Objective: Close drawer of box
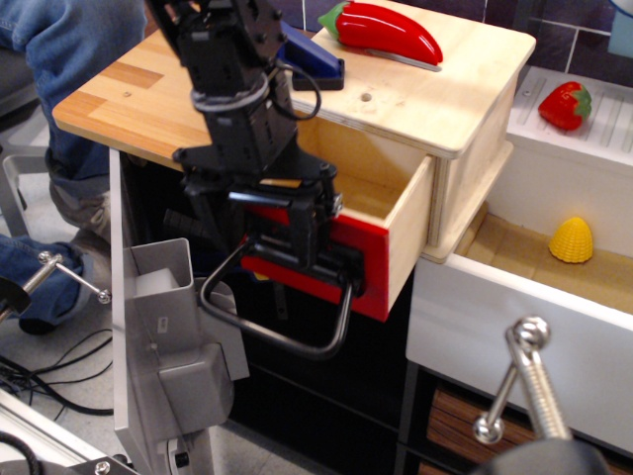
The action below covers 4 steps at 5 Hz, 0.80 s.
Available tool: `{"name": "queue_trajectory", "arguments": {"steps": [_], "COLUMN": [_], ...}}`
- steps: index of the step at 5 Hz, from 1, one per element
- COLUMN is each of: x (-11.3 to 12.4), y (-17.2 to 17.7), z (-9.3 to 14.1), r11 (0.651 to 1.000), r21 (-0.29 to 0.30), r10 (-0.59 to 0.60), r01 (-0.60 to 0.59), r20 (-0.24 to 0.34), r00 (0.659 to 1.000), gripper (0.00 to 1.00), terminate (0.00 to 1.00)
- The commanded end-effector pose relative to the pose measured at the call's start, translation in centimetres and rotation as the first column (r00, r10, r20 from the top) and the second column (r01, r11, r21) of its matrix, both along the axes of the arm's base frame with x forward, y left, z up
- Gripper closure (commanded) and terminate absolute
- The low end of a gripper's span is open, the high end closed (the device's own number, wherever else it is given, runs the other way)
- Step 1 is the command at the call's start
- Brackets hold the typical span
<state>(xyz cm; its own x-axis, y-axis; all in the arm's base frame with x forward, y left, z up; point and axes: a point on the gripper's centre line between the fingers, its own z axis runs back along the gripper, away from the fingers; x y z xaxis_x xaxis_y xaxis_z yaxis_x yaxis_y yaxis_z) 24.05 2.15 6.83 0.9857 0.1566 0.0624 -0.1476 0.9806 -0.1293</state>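
At centre frame, the robot's hand [265,228], fingers apart, presses against the red front of the drawer [346,259], which juts from the box [435,99] on the table [129,104]; an off-centre push could skew and jam it.

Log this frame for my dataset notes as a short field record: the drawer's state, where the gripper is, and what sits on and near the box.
drawer: open, pulled out of the box, red front facing the gripper
handle: black loop, hanging below the red front
gripper: directly in front of the red front panel; contact and jaw state unclear
box: plywood, red toy pepper on its top
white sink: yellow toy corn inside
strawberry: on the white surface right of the box
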Motion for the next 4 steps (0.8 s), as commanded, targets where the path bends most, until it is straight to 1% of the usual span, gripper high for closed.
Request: {"name": "queue_trajectory", "arguments": {"steps": [1, 2, 3, 4], "x": [5.3, 7.2, 8.4, 8.1], "y": [1.7, 2.3, 2.1, 2.1], "z": [2.4, 2.6, 2.4, 2.2], "r11": [0.999, 0.999, 0.998, 0.997], "r21": [0.038, 0.051, 0.061, 0.075], "r10": [-0.025, -0.012, -0.012, -0.022], "r01": [0.019, 0.004, 0.003, 0.01], "r20": [0.152, 0.167, 0.147, 0.153], "r00": [0.988, 0.986, 0.989, 0.988], "gripper": [0.0, 0.0, 0.0, 0.0], "terminate": [0.0, 0.0, 0.0, 1.0]}}
